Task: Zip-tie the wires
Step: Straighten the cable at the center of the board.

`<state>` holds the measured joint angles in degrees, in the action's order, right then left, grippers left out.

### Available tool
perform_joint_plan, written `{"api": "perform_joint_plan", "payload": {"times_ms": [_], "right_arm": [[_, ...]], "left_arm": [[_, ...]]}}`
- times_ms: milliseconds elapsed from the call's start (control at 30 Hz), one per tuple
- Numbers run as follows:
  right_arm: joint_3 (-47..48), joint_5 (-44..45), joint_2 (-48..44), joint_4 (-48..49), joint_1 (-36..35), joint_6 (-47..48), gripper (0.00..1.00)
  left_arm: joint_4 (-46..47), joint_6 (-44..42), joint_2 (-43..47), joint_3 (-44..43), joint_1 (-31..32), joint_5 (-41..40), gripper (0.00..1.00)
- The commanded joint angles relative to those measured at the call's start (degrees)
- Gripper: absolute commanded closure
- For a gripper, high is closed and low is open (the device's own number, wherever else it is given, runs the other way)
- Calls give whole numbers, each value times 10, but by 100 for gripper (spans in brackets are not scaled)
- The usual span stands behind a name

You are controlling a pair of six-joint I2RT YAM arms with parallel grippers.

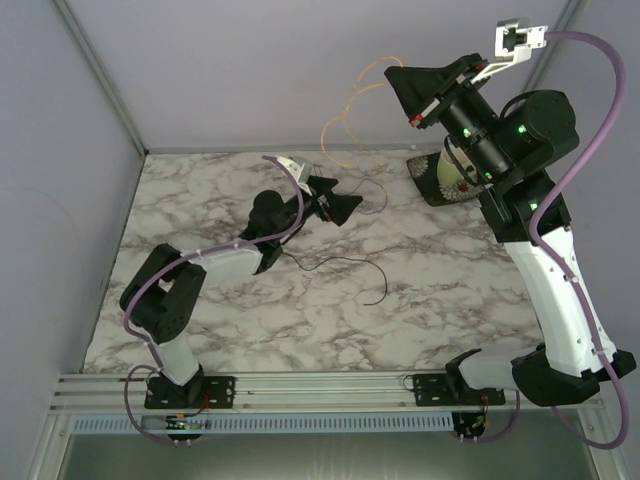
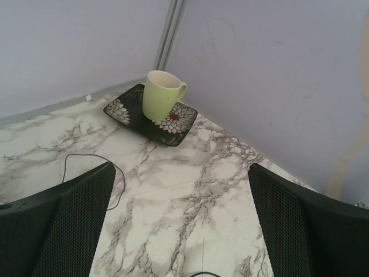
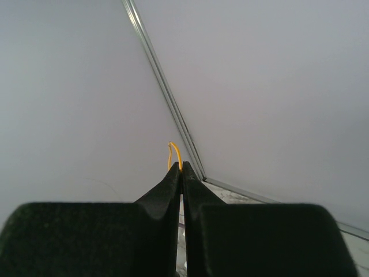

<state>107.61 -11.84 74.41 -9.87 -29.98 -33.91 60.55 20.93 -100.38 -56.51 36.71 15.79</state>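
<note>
From above, found the right gripper (image 1: 398, 82) held high and clenched on thin, pale-orange wire loops (image 1: 345, 115) dangling below and left of its tips. Judged them feather-light, limp and springy, best pinched where the strands bunch. Spotted a thin dark wire strand (image 1: 350, 261) lying on the grey-veined marble tabletop (image 1: 200, 300), below and behind the left gripper (image 1: 337, 200), which was spread wide and empty.

Left wrist: saw that dark strand (image 2: 86, 154) curling beside one finger, and a pale-green ceramic mug (image 2: 161, 95) on a dark floral rectangular plate (image 2: 124, 109) far ahead.

Right wrist: caught only a short orange arc (image 3: 174, 151) poking past the shut tips (rest hidden). Could make out no zip tie.
</note>
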Motion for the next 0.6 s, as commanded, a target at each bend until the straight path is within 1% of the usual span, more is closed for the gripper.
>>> {"api": "perform_joint_plan", "payload": {"times_ms": [0,133,267,467,567], "right_arm": [[-2,-14,0,21,4,-5,100],[-6,-12,-4,21,4,-8,100],[-10,-13,-5,23,4,-11,100],[-21,-17,-4,32,4,-15,100],[-27,-28,0,43,4,-24,100]], "left_arm": [[63,19,-24,-21,0,22,0],[129,72,-41,-11,0,47,0],[140,91,-47,-16,1,71,0],[187,138,-53,-12,3,95,0],[187,142,-58,-14,9,103,0]]}}
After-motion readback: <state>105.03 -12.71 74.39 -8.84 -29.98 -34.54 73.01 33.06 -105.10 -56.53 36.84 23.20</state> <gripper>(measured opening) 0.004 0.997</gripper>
